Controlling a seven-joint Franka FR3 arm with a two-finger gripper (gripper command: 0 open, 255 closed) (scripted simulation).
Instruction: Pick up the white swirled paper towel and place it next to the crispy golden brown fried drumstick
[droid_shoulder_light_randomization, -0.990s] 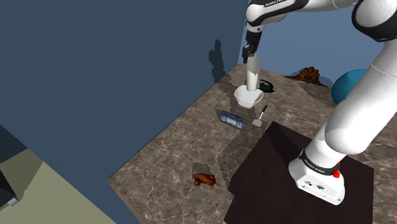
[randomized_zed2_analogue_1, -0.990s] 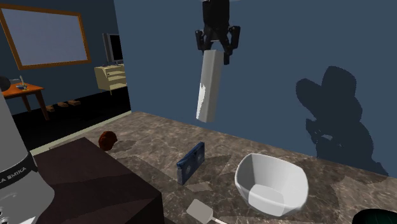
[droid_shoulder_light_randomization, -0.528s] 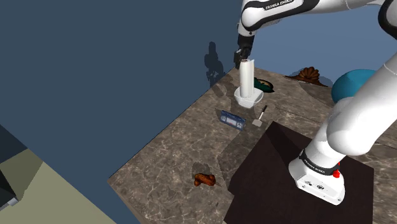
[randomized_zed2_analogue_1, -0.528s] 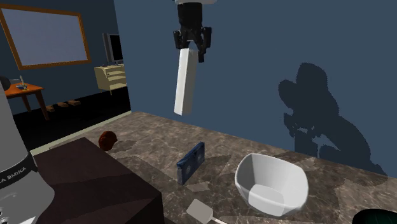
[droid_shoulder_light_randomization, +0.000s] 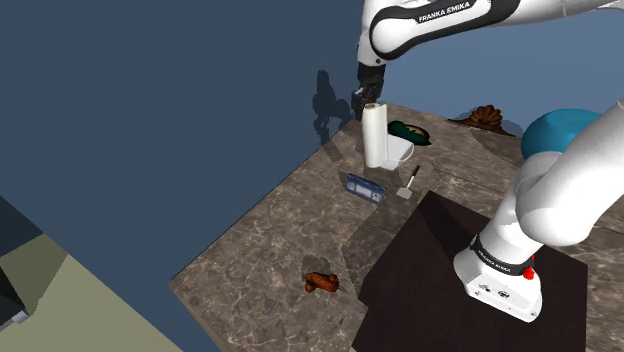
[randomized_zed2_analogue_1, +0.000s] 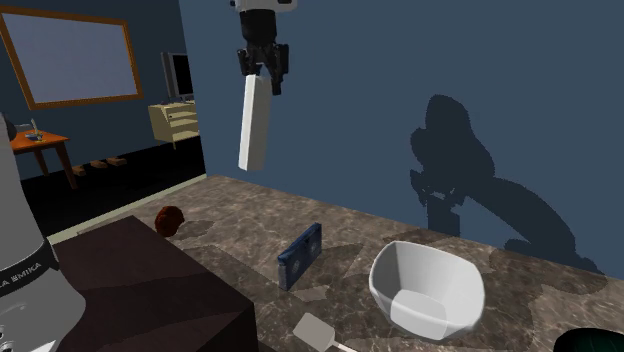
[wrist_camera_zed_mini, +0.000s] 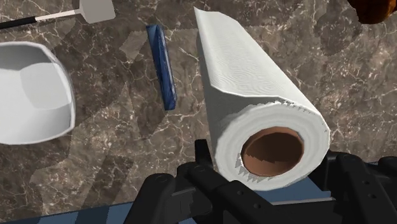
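Note:
A white paper towel roll (droid_shoulder_light_randomization: 374, 135) (randomized_zed2_analogue_1: 255, 122) hangs upright in the air, clasped at its top end by my black gripper (droid_shoulder_light_randomization: 366, 98) (randomized_zed2_analogue_1: 262, 62), which is shut on it. In the wrist view the roll (wrist_camera_zed_mini: 254, 83) runs away from the gripper (wrist_camera_zed_mini: 273, 167), its brown core facing the camera. It hangs over the marble table beside the white bowl (droid_shoulder_light_randomization: 400, 153). The golden brown fried drumstick (droid_shoulder_light_randomization: 321, 283) (randomized_zed2_analogue_1: 171, 219) (wrist_camera_zed_mini: 375, 9) lies far off, near the table's front edge beside the stand.
A blue flat box (droid_shoulder_light_randomization: 364, 187) (randomized_zed2_analogue_1: 300, 255) (wrist_camera_zed_mini: 162, 63) and a small spatula (droid_shoulder_light_randomization: 410, 185) (randomized_zed2_analogue_1: 318, 331) lie near the bowl (randomized_zed2_analogue_1: 428, 290) (wrist_camera_zed_mini: 32, 89). A dark green object (droid_shoulder_light_randomization: 408, 131) sits behind the bowl. The dark stand (droid_shoulder_light_randomization: 470, 280) fills the lower right. A blue wall borders the table.
The gripper has carried the roll from above the bowl toward the shoulder view's left, and the roll now hangs beside the bowl.

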